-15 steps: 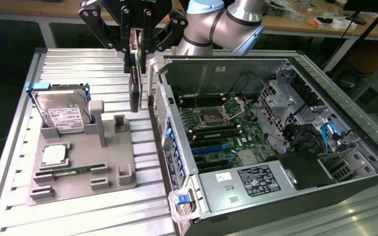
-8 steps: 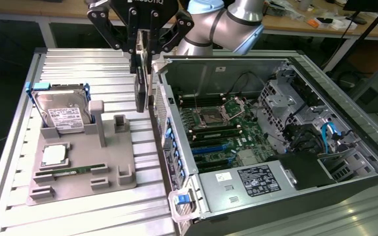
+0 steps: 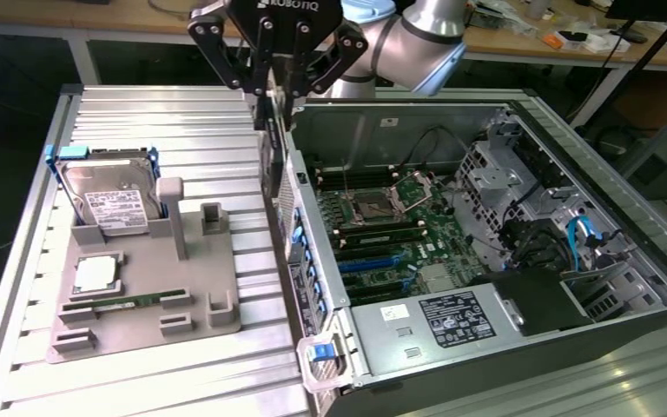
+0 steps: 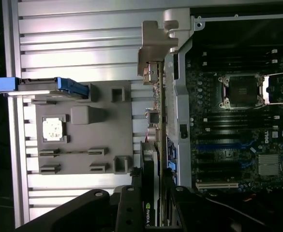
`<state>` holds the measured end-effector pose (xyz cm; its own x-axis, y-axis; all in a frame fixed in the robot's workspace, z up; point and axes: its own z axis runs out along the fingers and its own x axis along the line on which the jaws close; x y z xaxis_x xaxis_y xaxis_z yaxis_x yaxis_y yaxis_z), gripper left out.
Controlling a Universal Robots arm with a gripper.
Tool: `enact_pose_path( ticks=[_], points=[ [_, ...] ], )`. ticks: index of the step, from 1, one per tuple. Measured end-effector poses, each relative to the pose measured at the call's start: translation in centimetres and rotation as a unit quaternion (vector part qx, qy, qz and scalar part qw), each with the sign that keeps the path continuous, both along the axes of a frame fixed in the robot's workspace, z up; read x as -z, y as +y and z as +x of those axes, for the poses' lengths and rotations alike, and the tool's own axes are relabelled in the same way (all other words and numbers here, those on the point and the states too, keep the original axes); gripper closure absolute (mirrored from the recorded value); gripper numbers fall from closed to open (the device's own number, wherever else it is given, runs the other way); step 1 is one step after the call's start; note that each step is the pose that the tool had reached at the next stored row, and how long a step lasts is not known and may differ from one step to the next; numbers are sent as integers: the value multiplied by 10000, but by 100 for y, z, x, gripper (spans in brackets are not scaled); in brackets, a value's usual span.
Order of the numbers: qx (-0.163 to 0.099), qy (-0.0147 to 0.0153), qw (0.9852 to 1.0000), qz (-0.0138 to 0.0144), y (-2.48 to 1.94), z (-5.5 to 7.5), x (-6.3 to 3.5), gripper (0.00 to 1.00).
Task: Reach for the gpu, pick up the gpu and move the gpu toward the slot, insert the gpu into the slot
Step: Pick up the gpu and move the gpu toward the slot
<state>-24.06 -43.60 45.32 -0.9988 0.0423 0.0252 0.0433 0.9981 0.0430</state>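
- Grip: gripper [image 3: 274, 111] fingers stand mostly closed, clamped across the thin gpu [image 3: 271, 165]. The card hangs edge-down beneath them, clear of the bench [image 3: 160, 113].
- Gpu position: it is in the air toward the bench's far edge, just outside the case [image 3: 403, 122] wall on the exterior view's left. It sits between that wall and the grey fixture [image 3: 201, 295]. In the wrist view the gpu [image 4: 150, 169] shows edge-on, with its silver bracket at the end away from the fingers.
- Slot [image 3: 371, 257]: blue and unoccupied, on the motherboard [image 3: 426, 226] inside the case, well apart from the card.
- Step judged: carrying the card toward the slot; insertion not begun.
- Advice, as judgement:
  - Lift the card's lower edge above the wall's lip before crossing into the case.
  - Hold the card's long edge parallel to the slot, with the bracket toward the case wall.
  - Descend straight, with no tilt.
  - Move slowly, since a pinch on so thin a card may let it pivot.
  - Keep clear of the black memory connectors beside the slot.
- Arm pose: the wrist points straight down with the fingers vertical. The arm reaches in from beyond the bench's far edge, above the case's far corner.
- Fixture contents: hard drive [image 3: 108, 195] upright, CPU [image 3: 96, 274] and memory stick [image 3: 125, 302] seated in their pockets.
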Motion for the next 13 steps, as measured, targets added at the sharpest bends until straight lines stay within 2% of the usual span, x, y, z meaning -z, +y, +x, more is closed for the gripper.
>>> enact_pose_path(
  ticks=[13],
  points=[
    [0,-8,10000,0,0,331,18,73]
  ],
)
